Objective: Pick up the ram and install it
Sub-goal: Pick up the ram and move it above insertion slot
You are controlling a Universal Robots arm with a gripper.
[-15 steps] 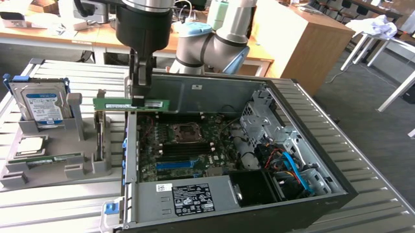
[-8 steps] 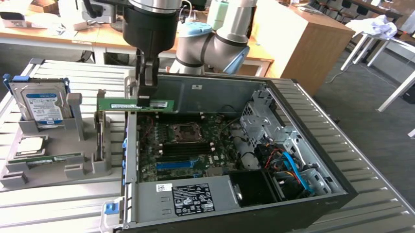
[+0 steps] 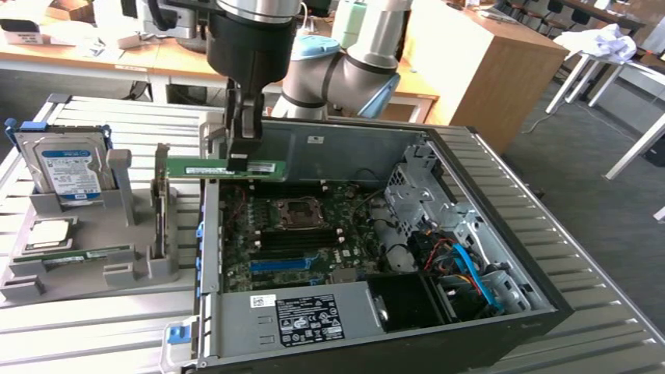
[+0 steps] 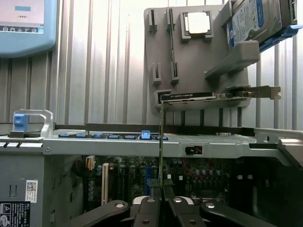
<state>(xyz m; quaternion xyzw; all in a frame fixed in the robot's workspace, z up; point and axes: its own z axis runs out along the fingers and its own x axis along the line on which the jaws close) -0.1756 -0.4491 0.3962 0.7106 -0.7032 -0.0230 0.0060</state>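
Observation:
The ram point(image 3: 208, 167) is a long, narrow green stick, held level in the air over the case's edge nearest the grey holder. My gripper point(image 3: 242, 158) is shut on it from above, near the stick's middle. In the wrist view the ram point(image 4: 161, 137) shows edge-on as a thin line rising from between the fingertips of the gripper point(image 4: 161, 185). Below it lies the open computer case point(image 3: 519, 257) with the green motherboard point(image 3: 301, 234) exposed.
A grey holder point(image 3: 73, 273) beside the case carries a hard drive point(image 3: 68, 167), a square silver processor chip point(image 3: 50, 234), a dark expansion card point(image 3: 159, 202) and another green stick point(image 3: 89, 255). The power supply point(image 3: 311, 315) fills the case's near end. The table is slatted metal.

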